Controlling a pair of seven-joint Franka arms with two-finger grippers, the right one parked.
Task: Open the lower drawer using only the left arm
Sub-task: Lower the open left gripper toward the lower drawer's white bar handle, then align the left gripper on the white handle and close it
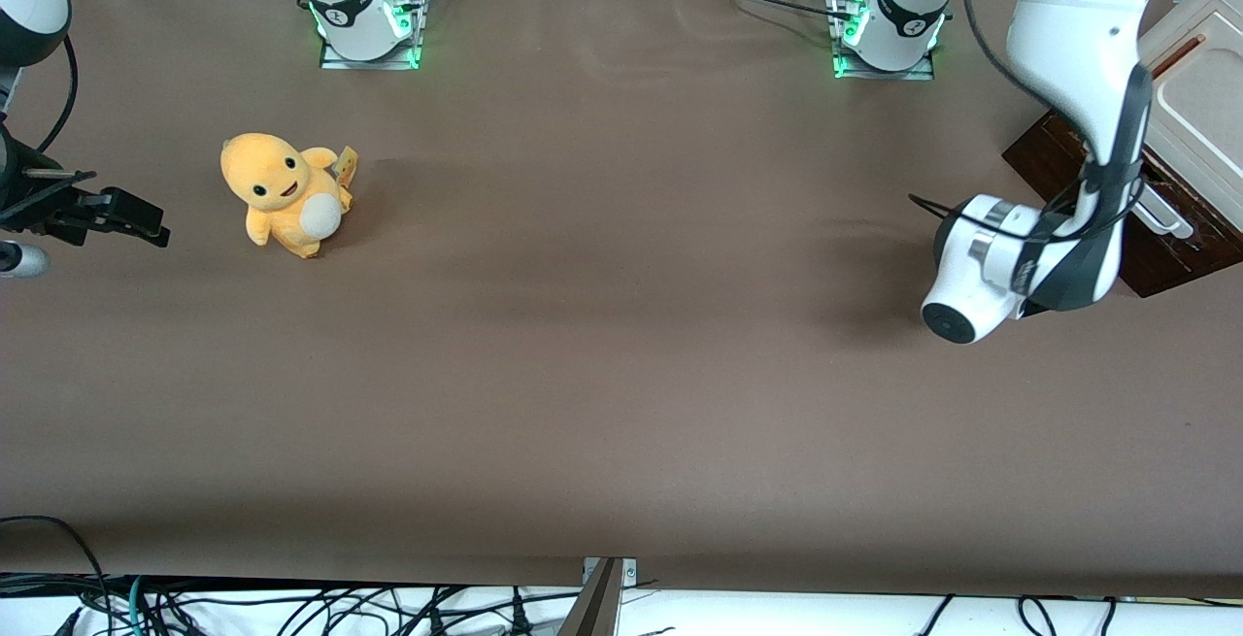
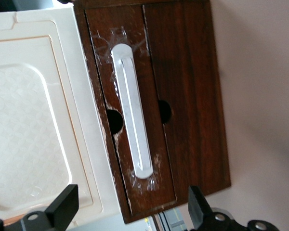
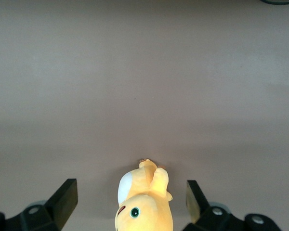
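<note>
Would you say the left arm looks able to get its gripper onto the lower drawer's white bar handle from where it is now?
Probably yes. The gripper is open and faces the drawer front, with the white bar handle in line between its fingers and nothing between them. The lower drawer looks shut.

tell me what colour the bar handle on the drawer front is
White, on dark brown wood; handle shows best in the left wrist view, with the open end effector near it.

Looks like a robotics lab: white robot arm bases [image 1: 361, 10] bolted onto a brown paper-covered counter [image 1: 602, 345], loose black cables [image 1: 291, 607] everywhere.
</note>
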